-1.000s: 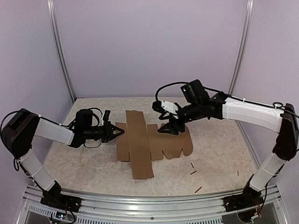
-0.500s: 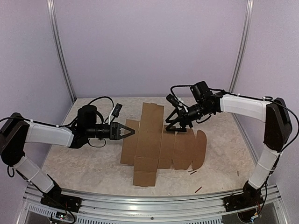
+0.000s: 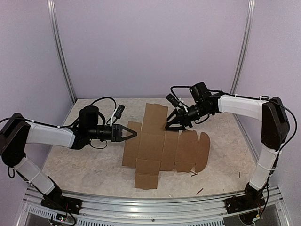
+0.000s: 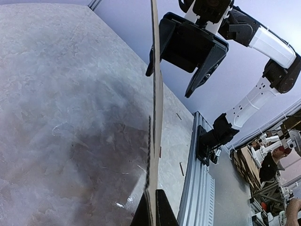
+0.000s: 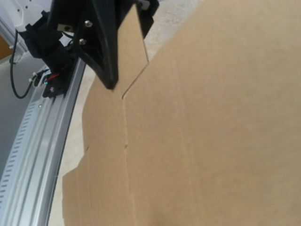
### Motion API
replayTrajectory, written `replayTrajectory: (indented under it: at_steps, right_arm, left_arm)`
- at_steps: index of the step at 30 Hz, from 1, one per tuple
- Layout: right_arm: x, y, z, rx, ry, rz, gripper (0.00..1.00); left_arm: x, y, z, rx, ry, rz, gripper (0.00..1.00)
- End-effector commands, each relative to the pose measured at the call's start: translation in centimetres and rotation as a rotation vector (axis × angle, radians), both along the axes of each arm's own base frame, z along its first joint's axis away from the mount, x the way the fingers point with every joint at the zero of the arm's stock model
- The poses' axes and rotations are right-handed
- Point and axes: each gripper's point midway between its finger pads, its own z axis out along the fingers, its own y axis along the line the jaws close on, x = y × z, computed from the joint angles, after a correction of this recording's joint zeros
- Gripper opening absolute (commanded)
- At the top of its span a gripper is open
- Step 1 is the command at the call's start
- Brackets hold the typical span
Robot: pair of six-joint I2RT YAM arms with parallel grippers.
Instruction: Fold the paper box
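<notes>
The paper box (image 3: 162,146) is a flat brown die-cut sheet held open above the table, its rounded flaps to the right. My left gripper (image 3: 131,133) is shut on the sheet's left flap. The left wrist view shows the cardboard (image 4: 157,117) edge-on, running up from between my closed left gripper (image 4: 151,212). My right gripper (image 3: 172,125) hovers over the sheet's upper middle. From the left wrist it (image 4: 176,70) shows its fingers spread, one beside the sheet's edge. Cardboard (image 5: 211,141) fills the right wrist view, hiding that gripper's own fingers. The left gripper's fingers (image 5: 101,52) clamp the flap there.
Small dark stick-like scraps (image 3: 194,174) (image 3: 200,191) lie on the marbled table right of the sheet. An aluminium rail (image 3: 141,200) runs along the near edge, and purple walls with metal posts (image 3: 63,61) close in the sides and back.
The sheet has shifted right and turned a little, carried by my left gripper as that arm stretched out. My right gripper has stayed nearly in place and hangs over the sheet's upper middle.
</notes>
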Motion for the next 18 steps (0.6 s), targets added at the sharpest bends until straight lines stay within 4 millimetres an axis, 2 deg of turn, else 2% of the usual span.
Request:
replayTrajectory:
  at_steps: [1, 12, 18]
  right_arm:
    - [-0.5, 1.0, 1.6, 0.054, -0.11, 0.045, 0.48]
    - [-2.4, 1.7, 3.7, 0.109, -0.202, 0.085, 0.34]
    - [-3.0, 3.2, 2.9, 0.018, -0.413, 0.016, 0.24]
  left_arm:
    - [-0.3, -0.7, 0.0, -0.01, 0.004, -0.046, 0.0]
    - [1.1, 0.4, -0.7, -0.046, 0.079, -0.014, 0.0]
    - [1.6, 0.7, -1.2, -0.06, 0.119, -0.006, 0.0]
